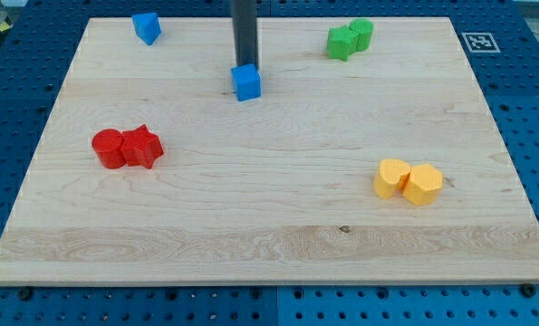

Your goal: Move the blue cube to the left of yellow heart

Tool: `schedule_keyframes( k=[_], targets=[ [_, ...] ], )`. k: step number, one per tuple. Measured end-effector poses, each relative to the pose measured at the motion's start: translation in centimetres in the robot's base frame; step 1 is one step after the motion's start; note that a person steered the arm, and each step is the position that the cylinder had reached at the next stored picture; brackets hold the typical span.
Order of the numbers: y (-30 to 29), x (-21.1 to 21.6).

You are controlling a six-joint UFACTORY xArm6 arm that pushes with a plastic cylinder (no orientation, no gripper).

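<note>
The blue cube point(246, 82) lies on the wooden board point(269, 217), upper middle. My tip point(245, 66) touches the cube's back side, just above it in the view. The yellow heart point(392, 178) sits at the right, touching a yellow hexagonal block point(423, 185) on its right. The cube is far to the upper left of the heart.
A second blue block point(146, 26) lies at the top left. A red cylinder point(109, 148) and a red star point(143, 147) touch at the left. Two green blocks point(351, 38) sit at the top right. A marker tag point(478, 42) is at the top right corner.
</note>
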State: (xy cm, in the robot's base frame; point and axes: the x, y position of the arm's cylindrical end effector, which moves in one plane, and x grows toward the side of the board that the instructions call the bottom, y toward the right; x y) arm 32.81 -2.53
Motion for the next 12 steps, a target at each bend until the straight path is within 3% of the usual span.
schedule_keyframes(
  k=[2, 3, 4, 5, 7, 9, 11, 12],
  targets=[
    [1.9, 8.7],
    [-1.3, 8.2],
    [-8.0, 5.8],
    [-10.3, 7.1],
    [0.4, 9.5],
    [0.5, 15.8],
    [-4.2, 19.0],
    [-1.1, 20.6]
  ],
)
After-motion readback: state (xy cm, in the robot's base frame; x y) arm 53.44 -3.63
